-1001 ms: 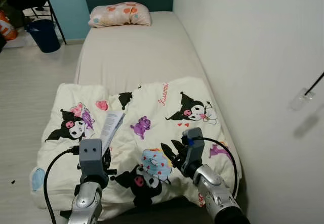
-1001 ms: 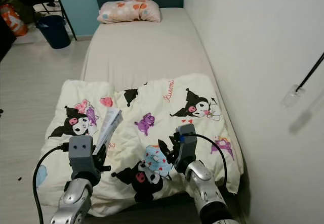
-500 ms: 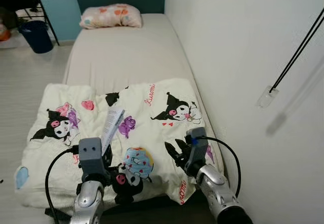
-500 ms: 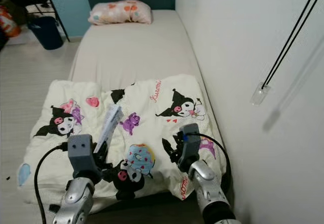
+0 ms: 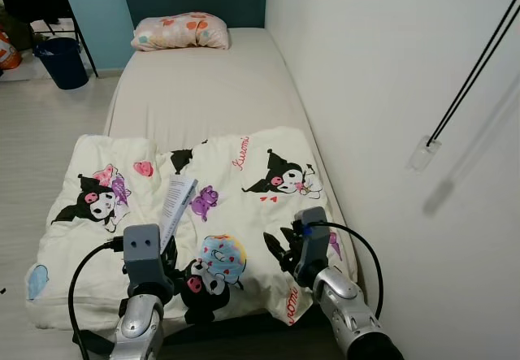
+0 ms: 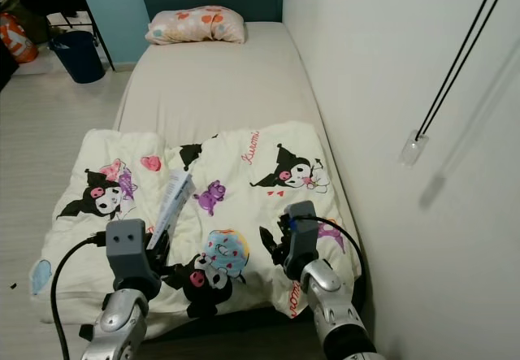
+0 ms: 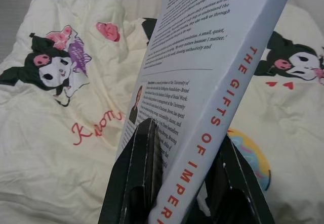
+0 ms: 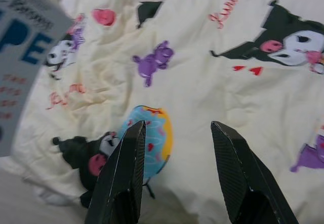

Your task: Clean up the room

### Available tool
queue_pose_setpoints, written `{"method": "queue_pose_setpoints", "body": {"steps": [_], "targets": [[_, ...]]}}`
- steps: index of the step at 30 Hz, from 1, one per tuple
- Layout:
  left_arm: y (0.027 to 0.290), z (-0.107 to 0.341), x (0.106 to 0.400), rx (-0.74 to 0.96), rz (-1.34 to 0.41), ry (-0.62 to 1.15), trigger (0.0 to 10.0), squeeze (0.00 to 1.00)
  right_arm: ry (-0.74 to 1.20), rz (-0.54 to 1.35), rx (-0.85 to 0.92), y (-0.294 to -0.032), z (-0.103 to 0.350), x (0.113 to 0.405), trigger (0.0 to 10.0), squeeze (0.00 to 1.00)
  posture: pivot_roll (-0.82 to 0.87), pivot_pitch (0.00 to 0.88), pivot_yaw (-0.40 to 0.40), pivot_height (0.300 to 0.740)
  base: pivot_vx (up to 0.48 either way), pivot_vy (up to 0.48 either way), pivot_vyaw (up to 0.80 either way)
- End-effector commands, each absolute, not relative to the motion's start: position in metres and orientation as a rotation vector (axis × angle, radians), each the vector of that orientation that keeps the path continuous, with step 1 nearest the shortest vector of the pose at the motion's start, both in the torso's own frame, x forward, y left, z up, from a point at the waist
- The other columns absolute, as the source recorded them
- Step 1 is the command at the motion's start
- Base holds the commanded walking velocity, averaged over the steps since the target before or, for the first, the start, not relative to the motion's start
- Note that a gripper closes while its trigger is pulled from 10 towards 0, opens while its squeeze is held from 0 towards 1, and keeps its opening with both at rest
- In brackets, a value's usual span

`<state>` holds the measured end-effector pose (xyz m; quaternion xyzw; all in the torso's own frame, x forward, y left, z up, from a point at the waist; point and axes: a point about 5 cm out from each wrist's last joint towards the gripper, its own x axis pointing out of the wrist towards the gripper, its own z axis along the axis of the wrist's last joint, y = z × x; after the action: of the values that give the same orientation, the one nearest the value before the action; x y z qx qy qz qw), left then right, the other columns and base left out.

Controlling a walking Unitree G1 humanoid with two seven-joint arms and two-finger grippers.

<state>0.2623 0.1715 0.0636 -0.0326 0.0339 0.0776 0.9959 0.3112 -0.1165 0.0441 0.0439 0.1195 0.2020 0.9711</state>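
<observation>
My left gripper (image 7: 177, 183) is shut on a white paperback book (image 7: 212, 92) with orange spine lettering, held upright above the cartoon-print comforter (image 5: 244, 181). The book (image 5: 176, 206) stands up from the left gripper (image 5: 166, 250) over the blanket's near left part. My right gripper (image 8: 177, 173) is open with nothing between its fingers, hovering over the comforter's near right part beside a blue round print (image 8: 152, 138). The right gripper (image 5: 280, 250) hovers well up, close to the bed's foot. The comforter lies crumpled on the near half of the bed (image 5: 203, 84).
A spotted pillow (image 5: 180, 31) lies at the head of the bed. A white wall (image 5: 390, 92) runs along the bed's right side, with a black cord and switch (image 5: 424, 153) hanging on it. A dark blue bin (image 5: 61, 59) stands on the floor at far left.
The camera has swung to the right and steadied, so the scene shifted left, then slightly back. The left gripper keeps its hold on the book; the right gripper stays open.
</observation>
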Motion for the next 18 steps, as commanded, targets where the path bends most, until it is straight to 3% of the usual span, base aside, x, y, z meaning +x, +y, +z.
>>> {"method": "queue_pose_setpoints", "body": {"steps": [1, 18], "targets": [[0.177, 0.063, 0.260, -0.040, 0.155, 0.063, 10.0, 0.00, 0.249, 0.384, 0.090, -0.119, 0.044, 0.313, 10.0, 0.00, 0.00, 0.153, -0.017, 0.740, 0.000, 0.000, 0.00], [0.179, 0.072, 0.263, -0.020, 0.151, 0.031, 10.0, 0.00, 0.187, 0.340, 0.120, -0.126, 0.055, 0.320, 10.0, 0.00, 0.01, 0.141, -0.025, 0.740, 0.000, 0.029, 0.00]]}}
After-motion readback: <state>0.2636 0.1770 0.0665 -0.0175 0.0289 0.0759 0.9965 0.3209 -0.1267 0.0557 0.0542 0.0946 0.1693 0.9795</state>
